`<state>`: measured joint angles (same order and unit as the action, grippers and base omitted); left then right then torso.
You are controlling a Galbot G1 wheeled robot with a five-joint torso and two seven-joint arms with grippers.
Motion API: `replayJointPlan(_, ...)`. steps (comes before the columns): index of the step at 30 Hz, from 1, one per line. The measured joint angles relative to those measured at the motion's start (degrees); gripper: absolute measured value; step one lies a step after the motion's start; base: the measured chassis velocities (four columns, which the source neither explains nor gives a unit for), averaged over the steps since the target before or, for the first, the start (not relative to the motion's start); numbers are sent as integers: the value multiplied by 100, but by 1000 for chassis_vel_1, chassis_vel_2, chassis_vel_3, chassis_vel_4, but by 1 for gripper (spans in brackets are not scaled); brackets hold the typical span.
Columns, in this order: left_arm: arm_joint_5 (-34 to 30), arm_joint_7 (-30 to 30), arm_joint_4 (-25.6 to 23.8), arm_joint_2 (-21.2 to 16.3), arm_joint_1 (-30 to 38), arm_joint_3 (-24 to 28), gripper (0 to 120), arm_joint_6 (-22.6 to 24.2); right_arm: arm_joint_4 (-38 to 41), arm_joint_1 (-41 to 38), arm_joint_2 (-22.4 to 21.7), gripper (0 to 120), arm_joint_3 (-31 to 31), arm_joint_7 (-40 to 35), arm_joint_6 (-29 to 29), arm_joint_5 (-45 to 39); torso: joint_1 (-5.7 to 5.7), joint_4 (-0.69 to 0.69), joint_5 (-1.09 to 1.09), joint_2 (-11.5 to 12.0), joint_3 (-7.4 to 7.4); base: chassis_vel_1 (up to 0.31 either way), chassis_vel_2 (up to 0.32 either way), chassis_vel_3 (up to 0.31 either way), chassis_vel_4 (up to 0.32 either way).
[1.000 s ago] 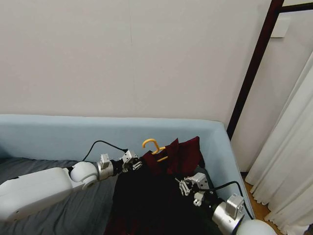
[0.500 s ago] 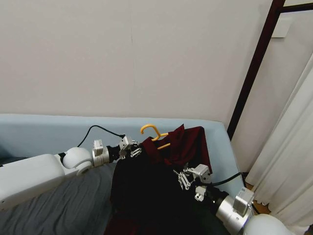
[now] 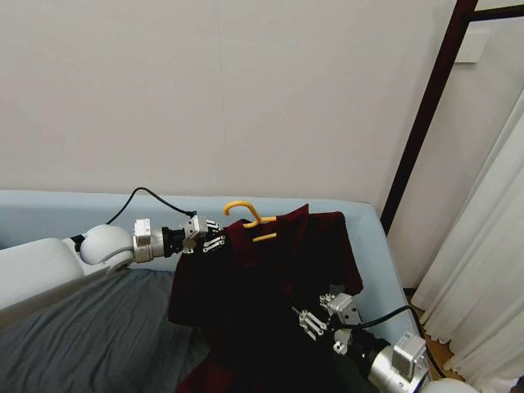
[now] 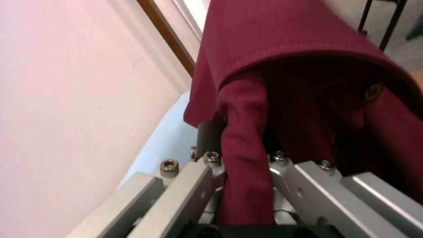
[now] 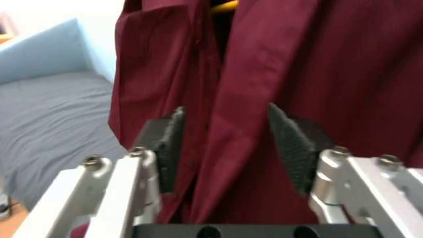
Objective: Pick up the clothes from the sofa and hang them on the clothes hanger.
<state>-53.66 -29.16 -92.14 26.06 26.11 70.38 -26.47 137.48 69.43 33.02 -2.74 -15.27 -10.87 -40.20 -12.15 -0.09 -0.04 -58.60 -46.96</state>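
My left end effector, left of centre in the head view, is clamped tight on a fold of the dark red fabric shirt. The shirt hangs on a yellow plastic hanger at mid-frame, above the light blue sofa. My right end effector, at lower right, gapes wide with shirt cloth between its pads.

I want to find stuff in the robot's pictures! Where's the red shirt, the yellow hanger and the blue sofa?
Red shirt (image 3: 286, 262): head view, on its hanging front.
Yellow hanger (image 3: 239, 205): head view, on its curved hook.
Blue sofa (image 3: 49, 214): head view, on its backrest.
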Motion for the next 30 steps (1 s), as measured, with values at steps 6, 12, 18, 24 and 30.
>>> replayJointPlan(6,57,-41,-29,-65,118,36,1,-15,168,-146,-2,69,-39,-167,-2,-262,0,3,0,0,0,0,0,0,0)
replayJointPlan(12,225,-124,-136,-80,69,42,1,-44,186,-944,20,95,41,-713,-38,-1429,0,2,-1,0,-1,0,0,0,0)
replayJointPlan(18,351,-250,-194,-72,25,64,1,-78,111,-1554,111,100,158,-988,-240,-2521,0,3,-1,0,-1,0,0,0,0)
replayJointPlan(24,395,-311,-192,21,12,78,1,-85,-30,-1713,202,100,266,-1012,-295,-2660,0,1,0,0,-1,0,0,0,0)
replayJointPlan(30,402,-333,-177,43,-20,79,1,-88,-63,-1896,261,84,356,-1012,-303,-2819,0,3,0,0,-1,0,0,0,0)
